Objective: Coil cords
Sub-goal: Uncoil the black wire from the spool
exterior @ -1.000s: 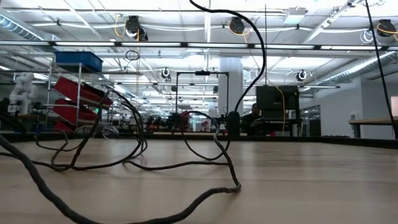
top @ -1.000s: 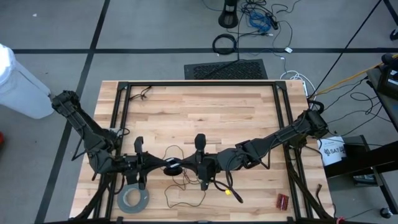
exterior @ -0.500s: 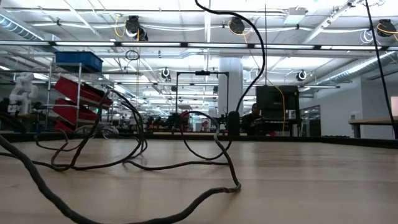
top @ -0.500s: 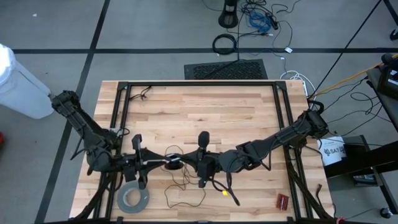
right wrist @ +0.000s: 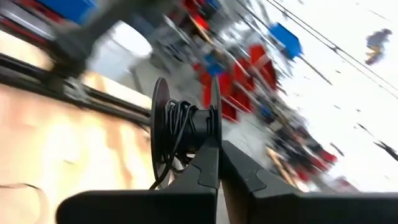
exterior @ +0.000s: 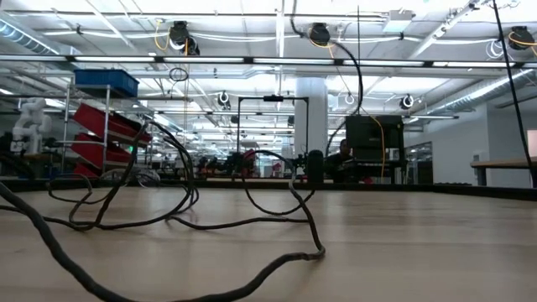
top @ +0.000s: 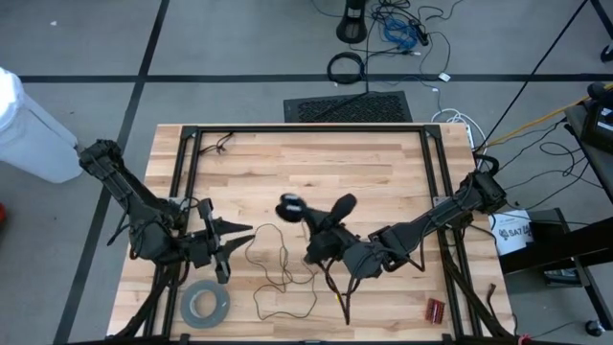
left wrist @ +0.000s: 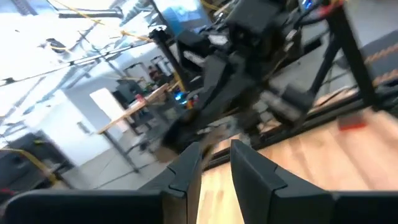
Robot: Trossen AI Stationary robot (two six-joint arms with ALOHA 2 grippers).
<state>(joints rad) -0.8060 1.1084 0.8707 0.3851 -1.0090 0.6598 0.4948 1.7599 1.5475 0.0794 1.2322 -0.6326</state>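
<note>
The cord is a very thin dark wire wound on a small round black disc, a spool (top: 287, 204) (right wrist: 185, 121). My right gripper (top: 297, 215) (right wrist: 219, 158) is shut on the spool above the middle of the table. The wire's loose end lies in loops (top: 279, 261) on the wood and also shows in the low view (exterior: 252, 220). My left gripper (top: 245, 233) (left wrist: 215, 158) is left of the loops, pointing toward the table's right edge. Its fingers stand a little apart with nothing between them. My right gripper pinches the rim of one of the spool's two flanges (right wrist: 214, 124) between its two fingers. The spool is lifted clear of the table, wire wound round its core. A strand (right wrist: 163, 171) hangs slack from it toward the loops on the wood.
A wide grey tape roll (top: 206, 307) lies near the front left edge. A small red thing (top: 436, 309) lies at the front right. Black frame rails (top: 306, 127) run along the table's sides and far edge. A short dark cable (top: 224, 144) lies at the far left.
My right gripper has risen with the spool, gone toward the far edge and tipped. The spool is now clear of the table, where before it sat between both grippers. My left gripper has opened a little and risen slightly.
</note>
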